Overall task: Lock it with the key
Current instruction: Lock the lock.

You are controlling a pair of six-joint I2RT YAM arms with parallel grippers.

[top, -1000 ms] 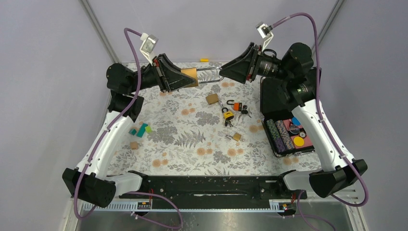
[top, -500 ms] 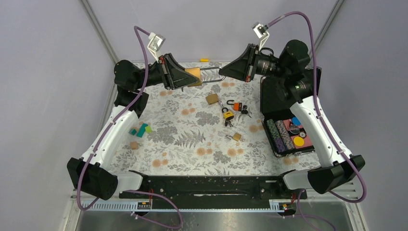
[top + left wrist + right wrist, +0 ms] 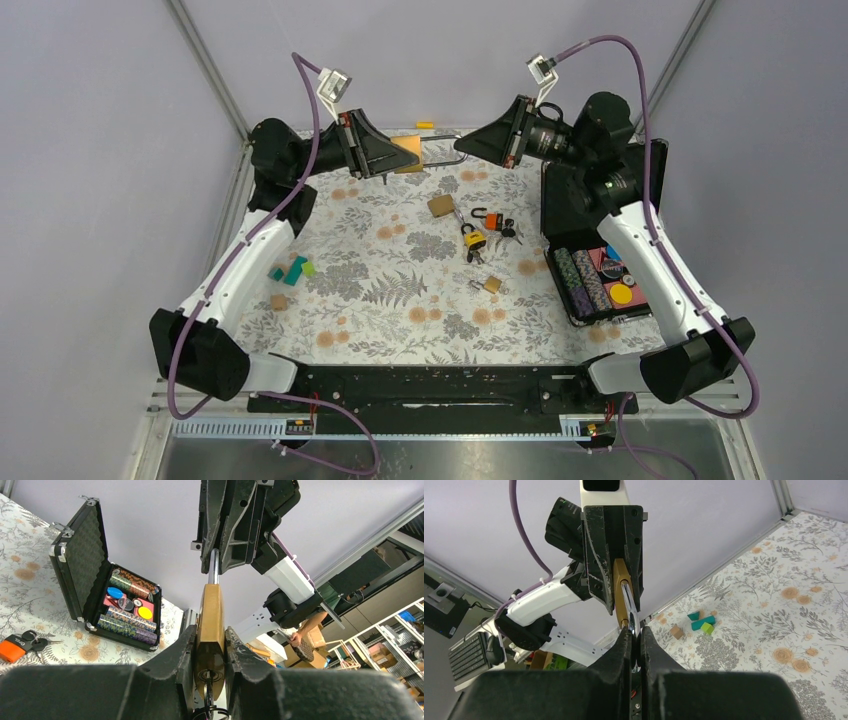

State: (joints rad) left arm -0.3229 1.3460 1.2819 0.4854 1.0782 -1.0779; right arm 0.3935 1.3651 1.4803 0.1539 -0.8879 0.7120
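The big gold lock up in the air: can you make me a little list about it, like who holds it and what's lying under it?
lock: gold padlock, held up in the air
left gripper: shut on the padlock's body
right gripper: shut on its silver shackle
key: seems to sit in the lock's underside, hard to see
locked yet: cannot tell
underneath: small padlocks, chip case, toy blocks

- A brass rectangular padlock (image 3: 407, 155) lies sideways in the air at the upper centre of the top view, its long steel shackle (image 3: 445, 150) pointing right.
- A small ringed key (image 3: 207, 692) sits in the keyhole at the padlock's base.
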